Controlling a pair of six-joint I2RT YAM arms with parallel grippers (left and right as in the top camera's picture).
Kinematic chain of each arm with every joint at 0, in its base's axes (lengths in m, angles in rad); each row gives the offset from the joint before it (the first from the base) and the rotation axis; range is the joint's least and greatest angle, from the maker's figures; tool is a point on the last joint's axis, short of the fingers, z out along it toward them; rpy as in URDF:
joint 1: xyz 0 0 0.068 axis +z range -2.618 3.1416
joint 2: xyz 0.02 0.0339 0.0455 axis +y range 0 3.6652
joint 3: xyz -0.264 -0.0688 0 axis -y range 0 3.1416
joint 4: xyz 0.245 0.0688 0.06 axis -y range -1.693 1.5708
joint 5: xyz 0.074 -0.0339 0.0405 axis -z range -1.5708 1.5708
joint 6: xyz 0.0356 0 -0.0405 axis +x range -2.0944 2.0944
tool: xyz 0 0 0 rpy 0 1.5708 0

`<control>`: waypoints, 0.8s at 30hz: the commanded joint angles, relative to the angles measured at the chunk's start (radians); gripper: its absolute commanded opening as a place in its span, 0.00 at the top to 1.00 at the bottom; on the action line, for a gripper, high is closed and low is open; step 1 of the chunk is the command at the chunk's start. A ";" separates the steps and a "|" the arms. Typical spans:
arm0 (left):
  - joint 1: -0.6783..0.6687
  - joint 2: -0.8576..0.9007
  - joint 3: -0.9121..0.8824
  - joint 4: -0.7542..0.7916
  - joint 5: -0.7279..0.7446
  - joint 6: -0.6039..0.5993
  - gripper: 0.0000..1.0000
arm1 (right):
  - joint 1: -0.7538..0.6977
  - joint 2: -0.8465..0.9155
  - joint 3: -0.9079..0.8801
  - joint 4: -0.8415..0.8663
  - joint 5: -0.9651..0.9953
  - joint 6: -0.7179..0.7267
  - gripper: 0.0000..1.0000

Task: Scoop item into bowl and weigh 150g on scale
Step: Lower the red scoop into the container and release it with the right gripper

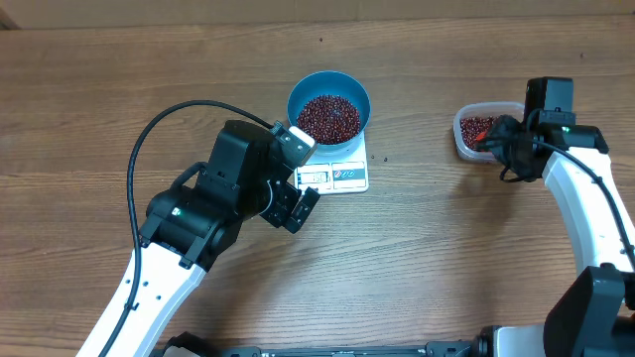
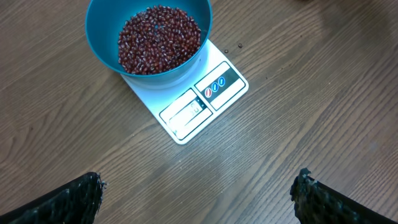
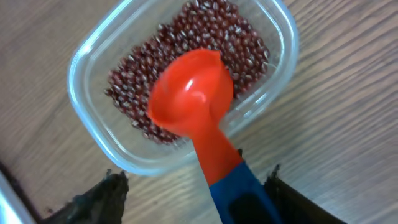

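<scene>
Beans [image 2: 158, 38] fill much of the blue bowl [image 2: 99, 37] on the kitchen scale [image 2: 205, 99] at the centre, the empty red scoop [image 3: 193, 93] rests in the clear tub [image 3: 87, 56] at right, the right gripper [image 3: 194, 177] stands open around its handle, the left gripper [image 2: 199, 179] is wide open and empty, so probably only checking the weight is left.

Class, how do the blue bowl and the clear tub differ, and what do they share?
The blue bowl is round and opaque; the clear tub is rounded-rectangular and see-through. The bowl stands on the scale; the tub on the table. Only the tub holds the red scoop. Both hold beans.
</scene>
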 commanded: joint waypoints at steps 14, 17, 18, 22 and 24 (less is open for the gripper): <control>0.003 0.002 0.000 -0.002 0.000 0.019 0.01 | -0.003 0.000 0.013 -0.053 0.029 -0.230 0.00; 0.003 0.002 0.000 -0.002 0.000 0.019 0.01 | -0.003 -0.003 0.033 -0.090 0.031 -0.349 0.00; 0.003 0.002 0.000 -0.002 0.000 0.019 0.00 | -0.003 -0.004 0.045 -0.108 0.031 -0.393 0.00; 0.003 0.002 0.000 -0.002 0.000 0.019 0.00 | -0.003 -0.011 0.105 -0.195 0.030 -0.499 0.00; 0.003 0.002 0.000 -0.002 0.000 0.019 0.00 | -0.003 -0.012 0.139 -0.232 0.033 -0.512 0.00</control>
